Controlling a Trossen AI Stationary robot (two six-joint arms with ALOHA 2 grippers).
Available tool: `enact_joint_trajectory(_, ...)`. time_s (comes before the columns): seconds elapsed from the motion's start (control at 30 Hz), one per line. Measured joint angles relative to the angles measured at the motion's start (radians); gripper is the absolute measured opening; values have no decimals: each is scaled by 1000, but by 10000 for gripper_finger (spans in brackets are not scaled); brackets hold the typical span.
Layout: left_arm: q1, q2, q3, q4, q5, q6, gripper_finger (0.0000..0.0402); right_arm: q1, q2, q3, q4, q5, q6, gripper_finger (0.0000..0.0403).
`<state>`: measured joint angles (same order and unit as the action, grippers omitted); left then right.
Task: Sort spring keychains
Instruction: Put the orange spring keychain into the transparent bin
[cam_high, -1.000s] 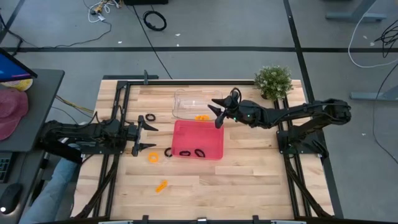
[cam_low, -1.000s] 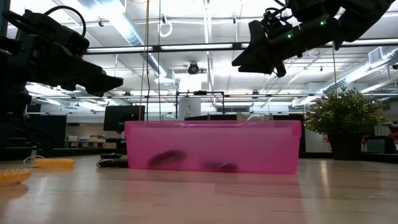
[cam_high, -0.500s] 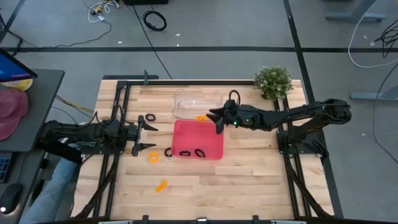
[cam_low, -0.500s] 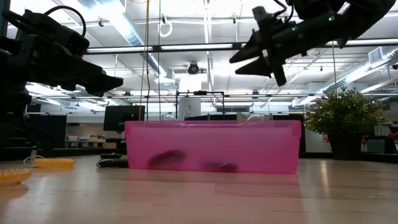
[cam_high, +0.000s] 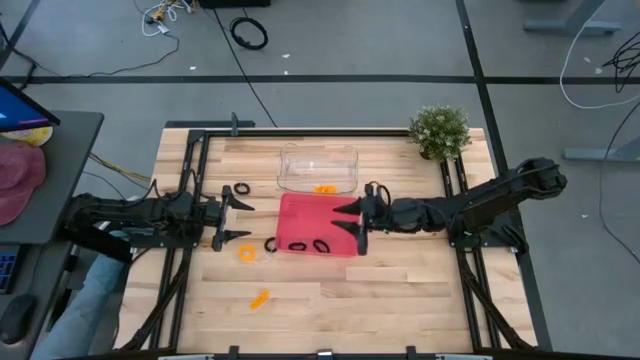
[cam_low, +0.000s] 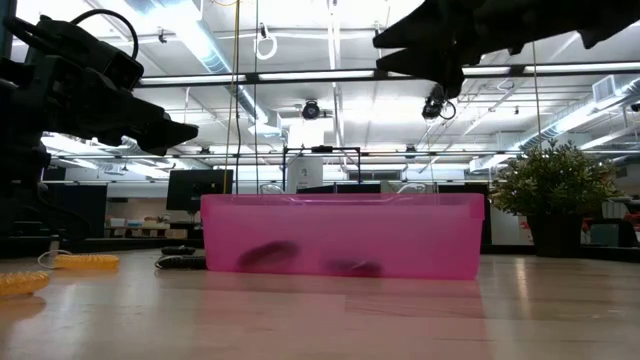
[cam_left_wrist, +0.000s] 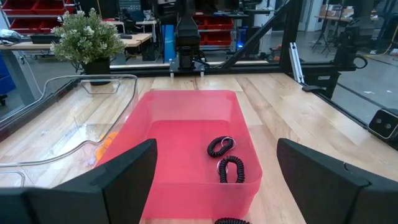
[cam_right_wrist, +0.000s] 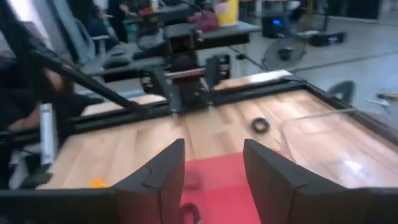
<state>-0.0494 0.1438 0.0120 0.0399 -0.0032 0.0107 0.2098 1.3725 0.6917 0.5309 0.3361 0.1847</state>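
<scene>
The pink tray (cam_high: 300, 212) holds two black spring keychains (cam_left_wrist: 219, 146) (cam_left_wrist: 231, 169). A third black one (cam_high: 272, 245) lies on the table against the tray's left wall. Another black one (cam_high: 242, 189) lies farther off. One orange keychain (cam_high: 325, 188) sits in the clear tray (cam_high: 318, 160). Two more orange ones (cam_high: 247, 253) (cam_high: 260, 298) lie on the table. My right gripper (cam_high: 348, 226) hangs open above the pink tray's right end and holds nothing. My left gripper (cam_high: 245, 221) waits open, left of the pink tray.
A potted plant (cam_high: 440, 130) stands at the far right corner of the table. Black frame rails (cam_high: 190, 180) run along the table's left and right sides. Bare wood lies near the front edge (cam_high: 400, 300).
My right gripper has moved from above the clear tray's right end toward the table's near edge and now hangs over the pink tray's right end. It has stayed open. The keychains and trays have not moved.
</scene>
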Motion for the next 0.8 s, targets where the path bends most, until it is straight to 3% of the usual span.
enact_joint_trajectory(0.3, 0, 0, 0, -1, 0, 0, 337, -41, -110, -183, 278, -163, -21, 166)
enact_joint_trajectory(0.8, 0, 0, 0, 1, 0, 0, 337, -46, -626, -513, 345, -178, -103, 166)
